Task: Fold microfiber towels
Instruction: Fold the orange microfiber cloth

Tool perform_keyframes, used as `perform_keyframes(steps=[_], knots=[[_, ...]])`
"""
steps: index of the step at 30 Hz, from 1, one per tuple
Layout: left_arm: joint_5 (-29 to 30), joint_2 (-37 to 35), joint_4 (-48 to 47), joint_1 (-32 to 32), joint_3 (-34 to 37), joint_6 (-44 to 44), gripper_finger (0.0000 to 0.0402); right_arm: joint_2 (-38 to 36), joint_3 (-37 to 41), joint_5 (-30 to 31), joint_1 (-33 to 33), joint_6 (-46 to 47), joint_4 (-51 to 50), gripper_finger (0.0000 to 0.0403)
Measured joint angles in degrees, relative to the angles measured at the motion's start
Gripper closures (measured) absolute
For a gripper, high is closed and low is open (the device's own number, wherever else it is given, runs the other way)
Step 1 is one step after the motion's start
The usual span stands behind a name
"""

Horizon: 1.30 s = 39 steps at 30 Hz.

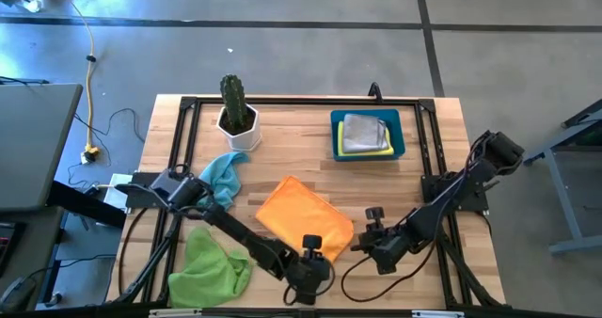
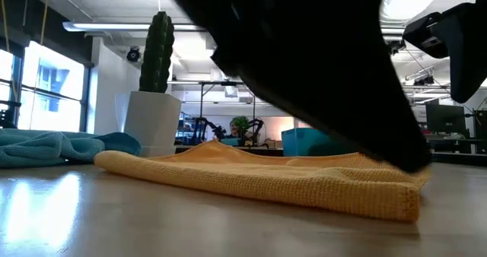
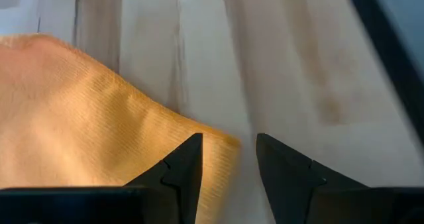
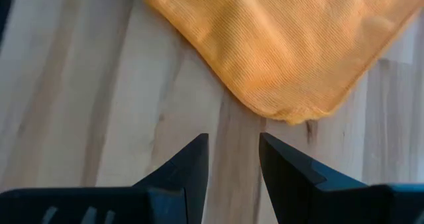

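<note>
An orange towel [image 1: 303,219] lies folded flat on the wooden table [image 1: 282,135], near its middle. My left gripper [image 3: 228,139] is open over the towel's near right corner [image 3: 222,144], one finger above the cloth and one above bare wood. In the high view that gripper [image 1: 318,252] sits at the towel's near edge. My right gripper [image 4: 233,136] is open above bare wood just right of the towel [image 4: 285,45], nothing between its fingers. A light blue towel [image 1: 224,172] and a lime green towel [image 1: 212,266] lie crumpled at the left. My left gripper comes slanting down over the orange towel's near right corner [image 3: 222,144]. I cannot tell whether its fingertips touch the cloth. The towel lies flat on the table.
A blue bin [image 1: 403,135] at the far right holds a grey towel [image 1: 365,132] on a yellow one [image 1: 340,151]. A cactus in a white pot [image 1: 235,111] stands at the far left. A black frame [image 1: 301,102] runs round the table.
</note>
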<state>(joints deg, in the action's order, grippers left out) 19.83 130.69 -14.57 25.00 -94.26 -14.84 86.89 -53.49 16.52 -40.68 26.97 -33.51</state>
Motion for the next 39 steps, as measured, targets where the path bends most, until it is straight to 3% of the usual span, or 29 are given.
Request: perform_keyframes(steps=[11,21,28,35,39], knots=[[-3.59,1.54,-4.08,-2.17,-0.13,1.54,0.028,0.0,0.0,0.06,0.01,3.04,-1.01,0.0275],[-8.61,0.47,-8.7,-0.75,-0.18,-2.63,0.0394,0.02,0.0,5.19,0.14,2.66,0.05,0.0275],[-9.6,-3.38,-11.81,-0.02,0.17,-7.82,0.0398,0.05,0.0,7.73,0.25,-3.93,6.47,0.0275],[-7.53,-5.64,-13.14,-1.03,0.11,-11.46,0.0399,1.4,-0.02,6.99,0.29,-12.59,17.44,0.0275],[-7.19,-6.33,-13.31,-1.8,0.04,-14.18,0.04,4.92,-0.02,4.41,0.56,-12.25,21.01,0.0275]])
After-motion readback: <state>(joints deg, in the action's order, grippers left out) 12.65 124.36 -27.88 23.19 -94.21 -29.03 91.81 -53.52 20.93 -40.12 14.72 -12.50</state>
